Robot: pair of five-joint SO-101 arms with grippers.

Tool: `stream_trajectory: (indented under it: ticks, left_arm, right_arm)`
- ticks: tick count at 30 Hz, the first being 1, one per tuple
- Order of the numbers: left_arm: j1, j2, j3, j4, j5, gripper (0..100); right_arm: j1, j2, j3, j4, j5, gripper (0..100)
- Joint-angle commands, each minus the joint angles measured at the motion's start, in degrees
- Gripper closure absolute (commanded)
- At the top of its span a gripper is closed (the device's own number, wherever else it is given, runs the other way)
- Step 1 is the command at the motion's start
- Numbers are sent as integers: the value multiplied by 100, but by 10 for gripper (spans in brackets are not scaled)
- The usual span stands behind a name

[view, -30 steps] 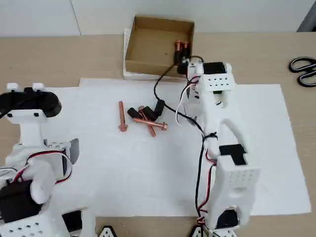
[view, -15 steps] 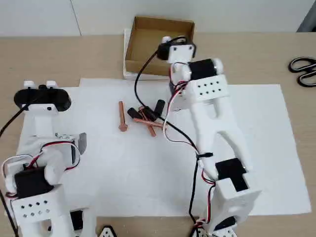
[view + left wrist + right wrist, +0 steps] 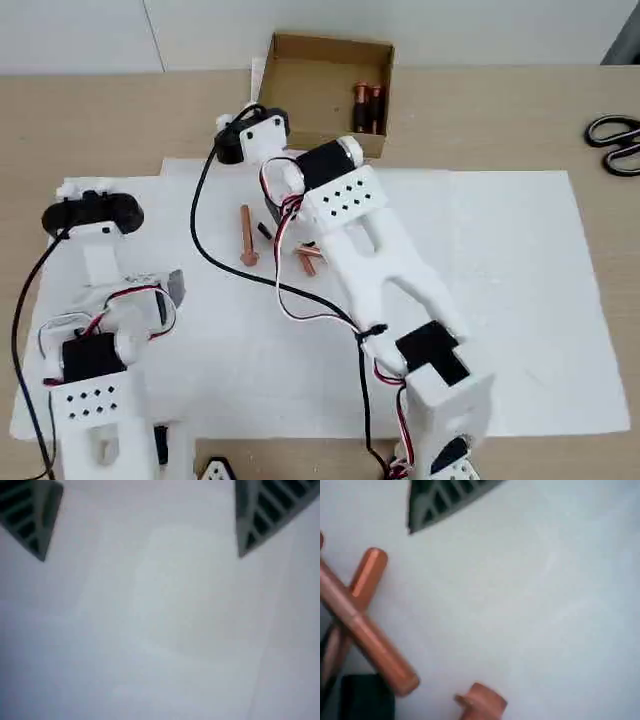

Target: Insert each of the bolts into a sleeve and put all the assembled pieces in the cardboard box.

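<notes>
The cardboard box (image 3: 300,95) stands at the table's far side, with two bolts in black sleeves (image 3: 367,107) against its right wall. One loose copper bolt (image 3: 246,235) lies on the white paper. My right arm (image 3: 340,200) reaches over the rest of the pile, where a bolt end (image 3: 308,260) and a black sleeve (image 3: 264,231) peek out. The right wrist view has two crossed bolts (image 3: 367,630), a bolt head (image 3: 480,702), a black sleeve (image 3: 365,697) and one finger (image 3: 445,502) with nothing against it. My left gripper (image 3: 140,555) hangs open over bare paper at the left (image 3: 165,295).
A white paper sheet (image 3: 500,300) covers the middle of the wooden table. Scissors (image 3: 615,140) lie at the far right edge. A white foam piece (image 3: 257,75) sticks out beside the box. A black cable (image 3: 205,250) loops from the right arm across the paper.
My right arm has swung left from the box's right side to above the loose bolts, leaving two assembled pieces in the box. The left arm has shifted slightly forward.
</notes>
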Motion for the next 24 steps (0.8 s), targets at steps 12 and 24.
stream_trajectory:
  ticks: [12, 24]
  left_arm:
    - [0, -53, 426, -563, 281, 767]
    - [18, -53, 426, -571, 281, 767]
  right_arm:
    - [295, 1297, -246, -1385, 563, 850]
    - [295, 1490, -246, -1622, 571, 850]
